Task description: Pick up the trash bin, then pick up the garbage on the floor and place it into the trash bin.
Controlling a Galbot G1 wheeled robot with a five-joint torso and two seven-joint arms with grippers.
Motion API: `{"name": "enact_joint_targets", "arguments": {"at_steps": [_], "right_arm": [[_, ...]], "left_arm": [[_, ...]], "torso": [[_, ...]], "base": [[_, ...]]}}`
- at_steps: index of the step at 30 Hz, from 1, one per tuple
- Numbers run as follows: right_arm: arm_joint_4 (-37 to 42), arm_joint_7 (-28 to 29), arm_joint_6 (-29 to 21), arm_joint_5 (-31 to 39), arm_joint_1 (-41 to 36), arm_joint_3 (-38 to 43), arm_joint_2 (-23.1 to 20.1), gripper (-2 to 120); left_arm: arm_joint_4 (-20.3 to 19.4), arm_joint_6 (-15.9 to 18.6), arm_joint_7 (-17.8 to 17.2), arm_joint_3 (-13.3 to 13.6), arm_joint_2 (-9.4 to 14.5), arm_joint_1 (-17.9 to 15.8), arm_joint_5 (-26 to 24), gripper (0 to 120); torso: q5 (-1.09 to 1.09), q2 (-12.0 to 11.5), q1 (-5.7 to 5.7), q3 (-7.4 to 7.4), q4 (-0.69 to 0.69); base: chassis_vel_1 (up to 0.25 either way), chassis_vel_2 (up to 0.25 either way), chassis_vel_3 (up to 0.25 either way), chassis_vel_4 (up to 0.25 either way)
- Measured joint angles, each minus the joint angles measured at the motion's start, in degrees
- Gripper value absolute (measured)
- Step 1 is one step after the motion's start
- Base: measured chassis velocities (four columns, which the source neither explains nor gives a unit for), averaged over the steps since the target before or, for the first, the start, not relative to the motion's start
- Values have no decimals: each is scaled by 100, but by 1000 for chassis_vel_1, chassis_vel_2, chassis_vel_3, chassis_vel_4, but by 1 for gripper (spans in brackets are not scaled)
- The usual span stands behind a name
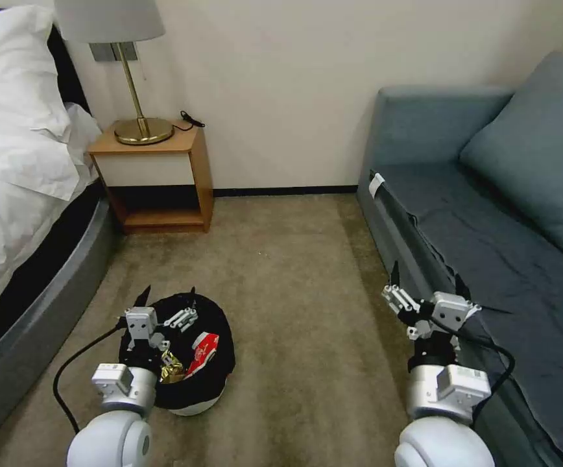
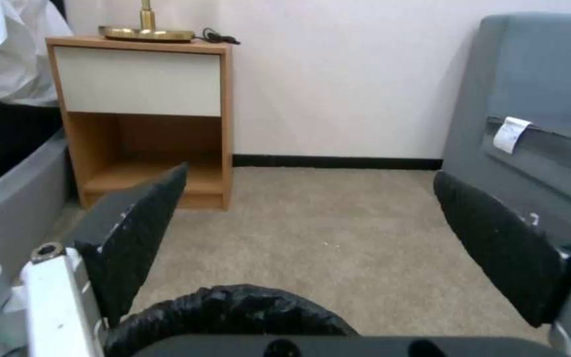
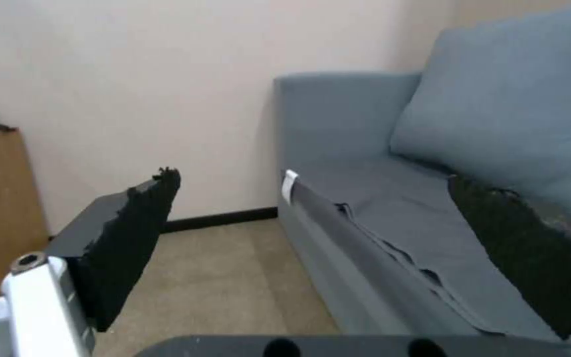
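Trash bin (image 1: 184, 383) sat on the tan carpet (image 1: 294, 285) low in the head view, lined with a crinkly black bag, a sliver of white base showing beneath. Inside it lay garbage: a red-and-white snack packet (image 1: 203, 351) and a gold-brown crumpled wrapper (image 1: 171, 370). The left gripper (image 1: 165, 301) hovered over the bin's far rim with its fingers spread wide and nothing between them; from the left wrist view the black bag rim (image 2: 233, 312) showed just below the parted pads (image 2: 137, 238).

The room was a bedroom corner: a bed with white linen (image 1: 15, 149) on the robot's left, a wooden nightstand (image 1: 158, 175) against the cream wall carrying a brass lamp (image 1: 140, 123) and a black cable (image 1: 192, 120). A grey-blue sofa (image 1: 489, 214) with a cushion (image 1: 541, 149) ran along the right.

The right gripper (image 1: 427, 282) hung at the sofa's front edge, fingers also wide apart and empty. A small white tag (image 1: 375, 185) was on the sofa's seat edge; its print could not be read.
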Motion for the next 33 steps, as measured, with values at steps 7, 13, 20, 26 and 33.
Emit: {"name": "enact_joint_targets", "arguments": {"at_steps": [7,13,20,26,33], "right_arm": [[-129,-44,106,-133,-37,-82,47,100],[-183,-72,131,-171,-26,-116,59,100],[-186,-73,133,-172,-19,-120,57,100],[-187,-73,133,-166,-13,-122,54,100],[-188,-73,133,-161,-10,-122,52,100]], "left_arm": [[-9,-66,-105,-26,-4,46,-12,100],[-13,-112,-131,-43,2,64,-34,100],[-13,-115,-134,-46,2,65,-38,100],[-13,-117,-135,-49,2,65,-42,100],[-13,-118,-135,-50,2,64,-43,100]], "torso": [[0,0,0,0,0],[0,0,0,0,0],[0,0,0,0,0],[0,0,0,0,0],[0,0,0,0,0]], "base": [[0,0,0,0],[0,0,0,0],[0,0,0,0],[0,0,0,0],[0,0,0,0]]}}
